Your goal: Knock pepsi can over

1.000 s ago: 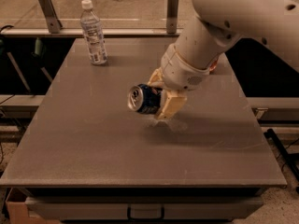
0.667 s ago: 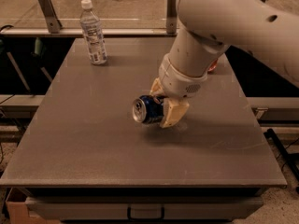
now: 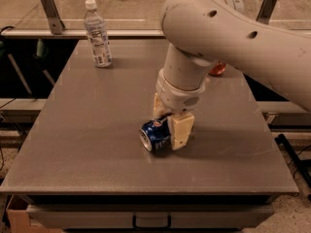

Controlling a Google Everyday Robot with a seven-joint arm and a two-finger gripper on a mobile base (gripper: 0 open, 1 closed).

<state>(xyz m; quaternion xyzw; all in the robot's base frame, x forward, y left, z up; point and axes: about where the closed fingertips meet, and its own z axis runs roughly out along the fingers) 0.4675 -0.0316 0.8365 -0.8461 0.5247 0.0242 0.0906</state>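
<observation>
The pepsi can (image 3: 152, 135), dark blue with a silver top, lies on its side on the grey table (image 3: 87, 130), near the front middle, with its top facing front-left. My gripper (image 3: 169, 123) points down from the big white arm. Its cream fingers (image 3: 181, 130) stand on either side of the can and are open. The can's back end is hidden behind the fingers.
A clear plastic water bottle (image 3: 98, 35) with a white cap stands upright at the table's back left. A red can (image 3: 217, 70) shows partly behind the arm at the back right. The table's front edge is close below the can.
The arm has swung down with the can. The can was tilted above the table and now lies on its side on the surface.
</observation>
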